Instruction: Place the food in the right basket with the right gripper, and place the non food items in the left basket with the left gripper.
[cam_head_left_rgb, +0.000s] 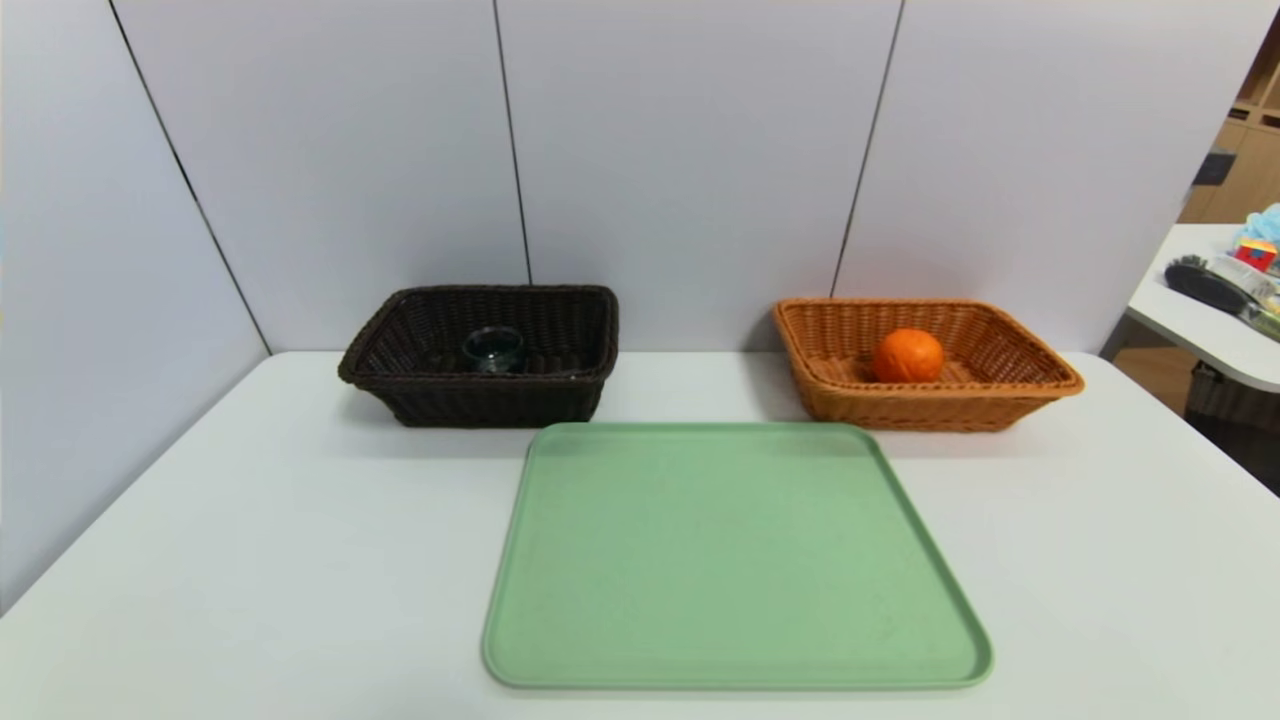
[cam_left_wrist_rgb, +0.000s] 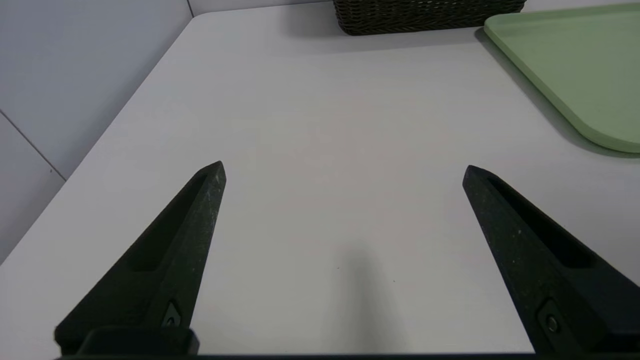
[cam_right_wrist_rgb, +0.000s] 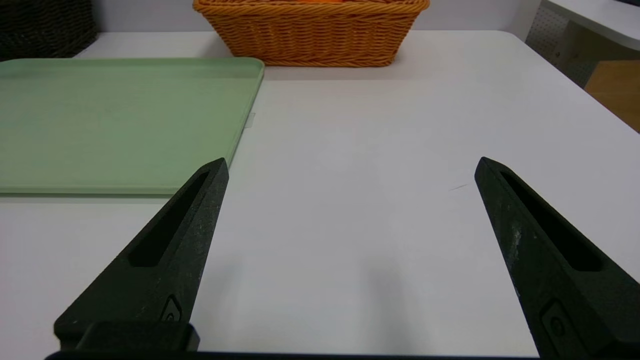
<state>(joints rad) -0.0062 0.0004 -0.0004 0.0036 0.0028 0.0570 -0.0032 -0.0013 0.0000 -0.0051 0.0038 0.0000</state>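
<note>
The round orange (cam_head_left_rgb: 908, 356) with matte, lightly textured skin sits in the tan basket (cam_head_left_rgb: 1040, 375), right of the green tray (cam_head_left_rgb: 730, 560). A glass cup (cam_head_left_rgb: 493, 349) sits in the dark basket (cam_head_left_rgb: 590, 340), left of the tray. The left gripper (cam_left_wrist_rgb: 342, 172) and right gripper (cam_right_wrist_rgb: 350, 167) hang over the bare table (cam_head_left_rgb: 200, 560) beside the tray, fingers wide apart, holding nothing.

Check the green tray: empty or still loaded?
Empty. The head view shows the green tray bare; the orange sits in the right basket, the glass cup in the left basket.

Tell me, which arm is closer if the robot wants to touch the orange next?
Right. The orange lies in the orange-tan basket on the robot's right, ahead of the open right gripper. The open left gripper faces the dark basket instead.
</note>
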